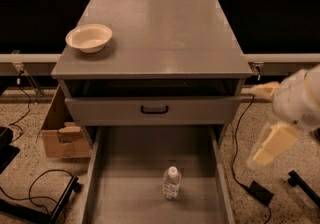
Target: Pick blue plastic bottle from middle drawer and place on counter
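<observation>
The blue plastic bottle (171, 183), clear with a white cap, stands upright on the floor of the pulled-out middle drawer (130, 178), near its centre front. The counter (160, 28) is the grey cabinet top above it. My gripper (256, 125) is to the right of the cabinet, outside the drawer and above its level. Its cream fingers (272, 143) are spread apart and hold nothing. It is well to the right of the bottle.
A cream bowl (89, 37) sits on the counter's left side. A shut drawer front with a black handle (154, 110) is above the open drawer. A cardboard box (57, 135) and cables lie on the floor at the left, and a cable with an adapter (260, 192) at the right.
</observation>
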